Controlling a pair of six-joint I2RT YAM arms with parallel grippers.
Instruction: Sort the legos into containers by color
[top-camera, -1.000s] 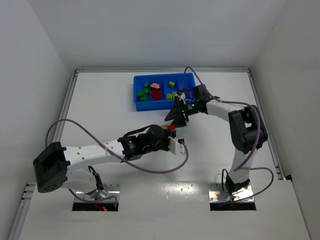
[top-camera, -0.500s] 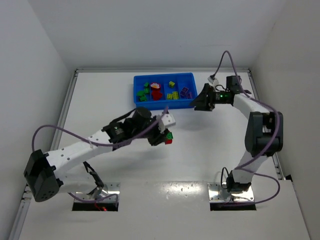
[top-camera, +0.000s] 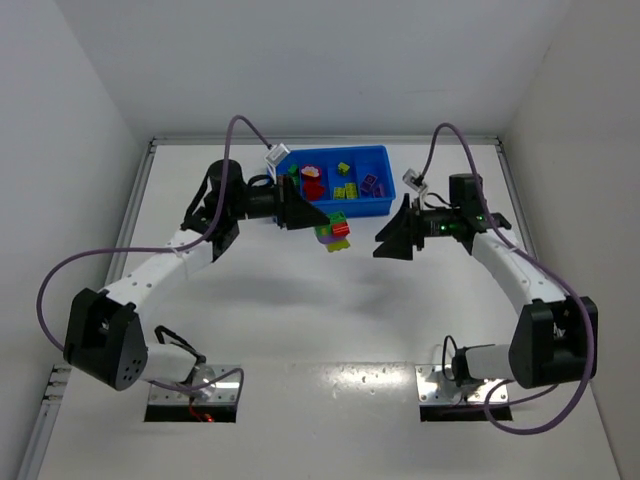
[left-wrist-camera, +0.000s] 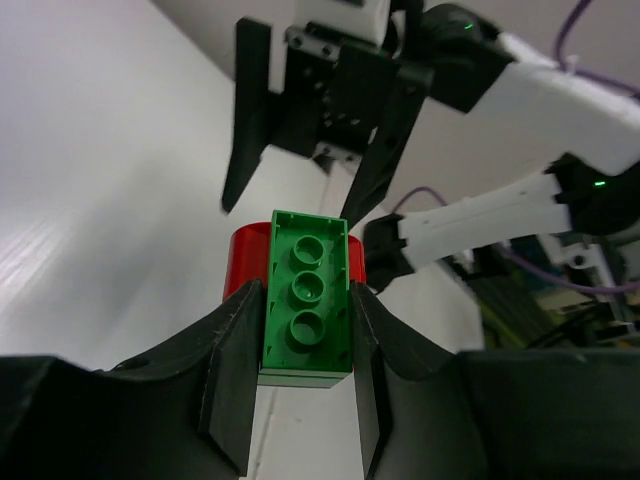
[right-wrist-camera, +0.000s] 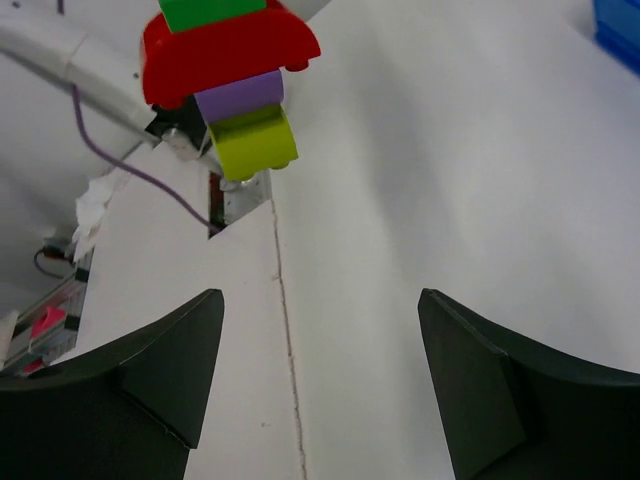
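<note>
"So, what has the left tool (top-camera: 318, 222) got?"

"Its fingers are pinched narrowly on the green end brick of a clump of legos (top-camera: 336, 229). Red, purple and yellow-green bricks stick out past its tips, held up off the surface (top-camera: 330, 320)."

"And the right tool (right-wrist-camera: 320, 295)?"

"Spread wide, gripping nothing. The clump sits straight ahead of it, apart from both fingers. The blue tray (top-camera: 370, 209), with sorted bricks (top-camera: 314, 186) inside, lies just beside the left tool, on its far side."
</note>
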